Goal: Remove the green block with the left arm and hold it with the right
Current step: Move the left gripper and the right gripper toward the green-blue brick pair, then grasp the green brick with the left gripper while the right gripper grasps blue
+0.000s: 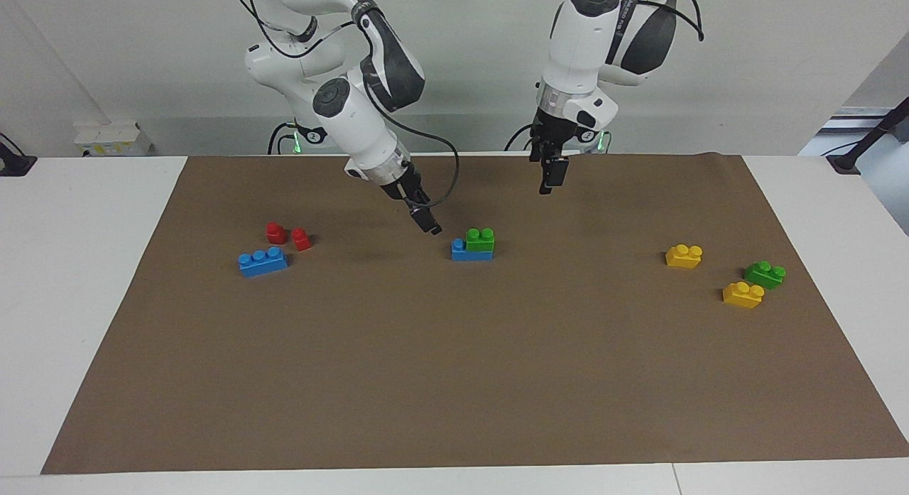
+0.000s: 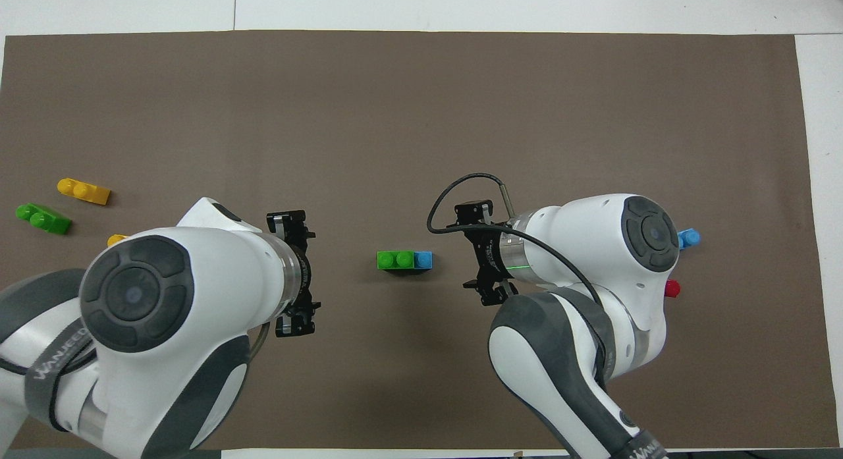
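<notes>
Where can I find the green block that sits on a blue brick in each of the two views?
Facing view: the green block is near the middle, on the blue brick, just to the right of the right gripper.
Overhead view: the green block is at the centre, between the two arms.
Shared landmark: the blue brick under it, with one stud uncovered toward the right arm's end.

Readable only: "WANJEED" on the left arm's grey strap; part of it on the right arm's strap.
</notes>
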Tool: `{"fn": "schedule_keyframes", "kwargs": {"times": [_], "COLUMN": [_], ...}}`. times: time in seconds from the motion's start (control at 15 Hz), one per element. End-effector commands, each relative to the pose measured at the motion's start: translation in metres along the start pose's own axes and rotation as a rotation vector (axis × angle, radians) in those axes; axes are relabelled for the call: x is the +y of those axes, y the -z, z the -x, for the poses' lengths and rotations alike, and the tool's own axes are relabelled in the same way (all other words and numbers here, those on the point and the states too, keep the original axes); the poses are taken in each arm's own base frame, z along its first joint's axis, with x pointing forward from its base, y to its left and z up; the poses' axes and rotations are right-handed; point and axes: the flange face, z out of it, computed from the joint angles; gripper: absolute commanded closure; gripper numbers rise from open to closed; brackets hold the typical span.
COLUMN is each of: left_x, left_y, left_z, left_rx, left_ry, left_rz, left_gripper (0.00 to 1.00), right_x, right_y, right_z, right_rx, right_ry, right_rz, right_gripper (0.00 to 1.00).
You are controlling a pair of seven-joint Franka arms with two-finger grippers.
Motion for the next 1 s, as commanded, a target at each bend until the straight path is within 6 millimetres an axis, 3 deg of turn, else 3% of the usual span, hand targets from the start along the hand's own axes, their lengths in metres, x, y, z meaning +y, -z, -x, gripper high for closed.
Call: {"fn": "schedule_keyframes", "kwargs": {"times": [0.0, 0.13, 0.4, 0.73, 0.93], "left_x": [0.001, 0.001, 0.006, 0.011, 0.009], "left_y": [-0.033, -0.053, -0.087, -0.124, -0.131], "left_z": [0.022, 0.041, 0.059, 0.067, 0.070], "left_rx": [-0.014, -0.024, -0.035, -0.020, -0.017], "left_ry": [0.047, 0.059, 0.100, 0.102, 0.096], "left_rz": [-0.012, -0.004, 0.006, -0.009, -0.015], "left_gripper": [0.00, 0.00, 0.00, 0.00, 0.00], "right_x": [0.006, 0.007, 0.009, 0.013, 0.012], "right_y": [-0.010, -0.017, -0.023, -0.027, -0.028], "right_z": [-0.004, -0.008, -0.012, -0.013, -0.018], "right_rx": [-0.004, -0.007, -0.017, -0.020, -0.049], "right_ry": [-0.039, -0.083, -0.154, -0.167, -0.272], "right_rz": [-0.007, 0.005, 0.016, 0.022, -0.017], "right_gripper": [0.05, 0.05, 0.04, 0.04, 0.04]}}
